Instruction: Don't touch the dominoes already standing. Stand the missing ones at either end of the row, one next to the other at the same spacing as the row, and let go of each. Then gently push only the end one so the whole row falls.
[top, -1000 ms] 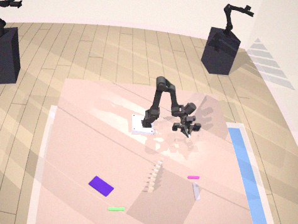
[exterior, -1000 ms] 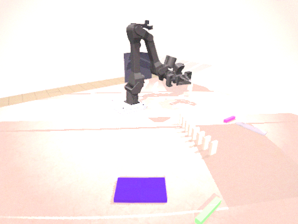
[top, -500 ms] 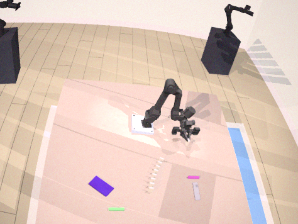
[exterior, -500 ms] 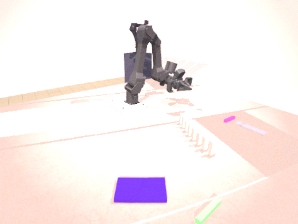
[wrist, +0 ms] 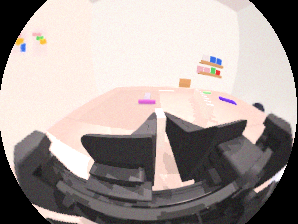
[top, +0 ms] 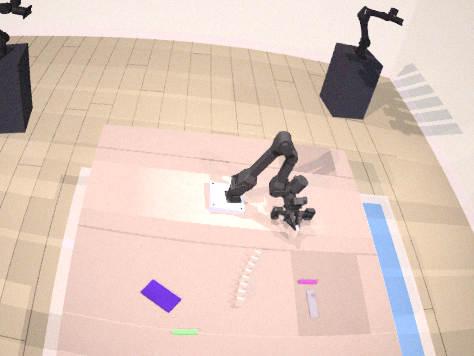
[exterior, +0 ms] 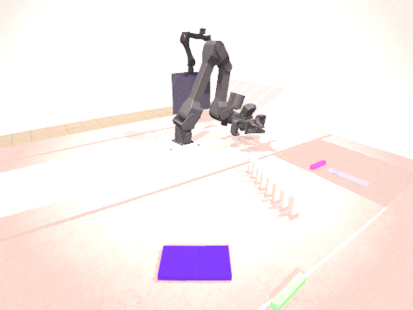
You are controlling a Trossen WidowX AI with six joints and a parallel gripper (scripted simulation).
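top view: high, far, tilted down over fingers [top: 295,223] and domino row [top: 246,278]. exterior: low, nearer, facing across that same row [exterior: 271,188] toward them. wrist: directly behind fingers, level.

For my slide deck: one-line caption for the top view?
Arm's claw, shut on a domino, hangs short of the standing row.

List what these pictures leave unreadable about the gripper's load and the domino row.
- Held piece: the gripper is shut on a thin pale piece, probably a domino; the wrist view shows only a sliver between the fingers, and it is too small in the top view.
- Row count: the standing dominoes blur together in the top view; glare washes them out in the exterior view.
- Row spacing: too small to judge.
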